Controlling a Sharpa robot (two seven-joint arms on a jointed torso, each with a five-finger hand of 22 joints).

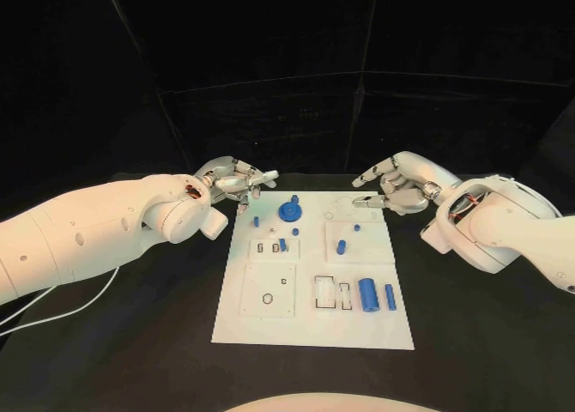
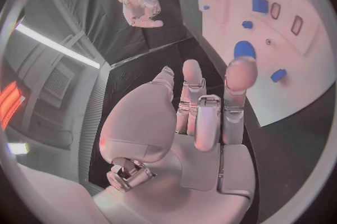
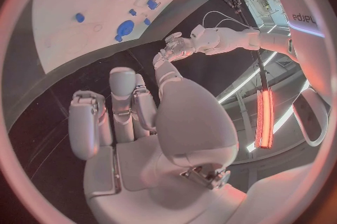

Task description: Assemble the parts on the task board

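— So where do things stand?

— Both hands hover past the far end of the task board (image 1: 239,330), at mid-height in the head view. The left hand (image 1: 234,182) sits left of the board's top corner, the right hand (image 1: 393,184) right of it; each has its fingers apart and holds nothing.

— And the parts?

— All on the board: a round blue part (image 1: 289,209) near the top centre, a small peg (image 1: 341,248) on the upper right, a larger blue cylinder (image 1: 368,295) and a slimmer one (image 1: 391,297) at the lower right.

— How would they handle?

— Light, stiff and smooth, I'd judge, so apt to roll or slip. Pinch the cylinders across the middle of their sides, between fingertips.
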